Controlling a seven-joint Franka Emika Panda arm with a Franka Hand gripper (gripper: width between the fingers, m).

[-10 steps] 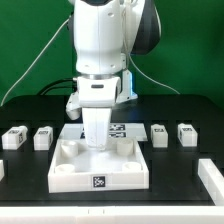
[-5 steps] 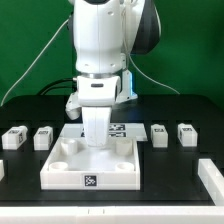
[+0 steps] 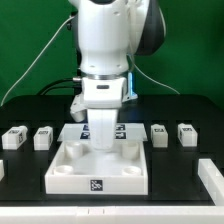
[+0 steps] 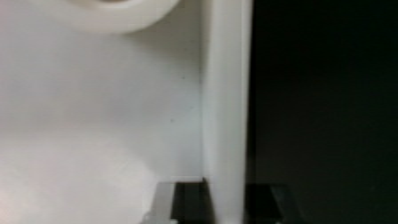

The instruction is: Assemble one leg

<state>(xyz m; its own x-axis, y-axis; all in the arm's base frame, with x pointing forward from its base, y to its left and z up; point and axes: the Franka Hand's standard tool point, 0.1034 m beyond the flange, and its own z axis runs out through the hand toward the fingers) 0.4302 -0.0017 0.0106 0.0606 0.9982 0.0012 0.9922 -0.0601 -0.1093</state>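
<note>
The large flat white square panel with round corner sockets lies on the black table, a tag on its front edge. My gripper reaches straight down onto the panel's rear part. In the wrist view the gripper has its dark fingers on both sides of the panel's raised rim, shut on it. The legs, small white tagged blocks, lie in a row: two at the exterior view's left and two at its right.
The marker board lies just behind the panel, only its middle hidden by my gripper. A white part shows at the exterior view's right edge, another sliver at its left edge. A green wall stands behind the table.
The panel slid toward the exterior view's left, then back to the right together with my gripper. The legs have not moved.
</note>
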